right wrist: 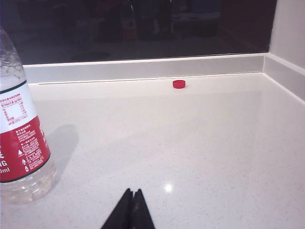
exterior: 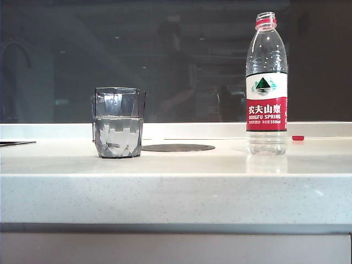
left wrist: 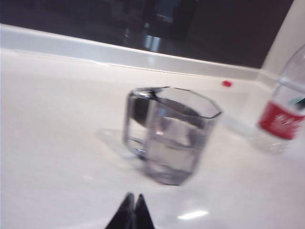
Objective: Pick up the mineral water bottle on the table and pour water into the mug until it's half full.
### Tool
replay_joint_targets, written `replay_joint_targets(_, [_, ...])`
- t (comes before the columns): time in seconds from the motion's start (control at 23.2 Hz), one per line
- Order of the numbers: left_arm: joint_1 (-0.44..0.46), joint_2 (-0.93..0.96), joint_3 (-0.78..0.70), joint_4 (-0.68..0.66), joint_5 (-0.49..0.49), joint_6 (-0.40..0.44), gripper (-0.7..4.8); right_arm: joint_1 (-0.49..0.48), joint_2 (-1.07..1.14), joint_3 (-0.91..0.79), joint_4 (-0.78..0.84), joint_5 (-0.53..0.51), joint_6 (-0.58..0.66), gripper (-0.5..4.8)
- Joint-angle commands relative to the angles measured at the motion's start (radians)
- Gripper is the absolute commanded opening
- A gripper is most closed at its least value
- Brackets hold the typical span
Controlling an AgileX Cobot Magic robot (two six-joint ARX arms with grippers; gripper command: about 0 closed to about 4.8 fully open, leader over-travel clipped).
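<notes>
The mineral water bottle (exterior: 267,82) stands upright and uncapped on the right of the table (exterior: 176,190); only a little water shows at its base. The smoky-grey mug (exterior: 119,122) stands on the left, holding water (exterior: 119,125) to roughly half its height. In the left wrist view the mug (left wrist: 169,133) is a short way ahead of my left gripper (left wrist: 133,196), which is shut and empty; the bottle (left wrist: 286,112) shows at the edge. My right gripper (right wrist: 133,192) is shut and empty, with the bottle (right wrist: 21,138) standing off to one side. Neither gripper appears in the exterior view.
A red bottle cap (exterior: 297,138) lies on the table by the back ledge, also seen as the cap (right wrist: 179,84) and the cap (left wrist: 227,83). A flat dark round disc (exterior: 177,147) sits behind the mug. A dark window and a white ledge (exterior: 198,130) run along the back.
</notes>
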Motion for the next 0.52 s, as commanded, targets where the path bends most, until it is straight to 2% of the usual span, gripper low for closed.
replay_joint_targets(0.04, [0.074, 0.000, 0.003, 0.027, -0.055, 0.067, -0.04, 0.000, -0.002, -0.003, 0.018, 0.001, 0.003, 0.00])
replay_joint_targets(0.17, [0.142, 0.000, 0.003, 0.054, -0.098, 0.056, -0.04, 0.000, -0.002, -0.003, 0.018, 0.001, 0.003, 0.00])
replay_joint_targets(0.52, [0.272, 0.000, 0.003, 0.145, -0.101, 0.059, -0.04, 0.000, -0.002, -0.003, 0.018, 0.001, 0.003, 0.00])
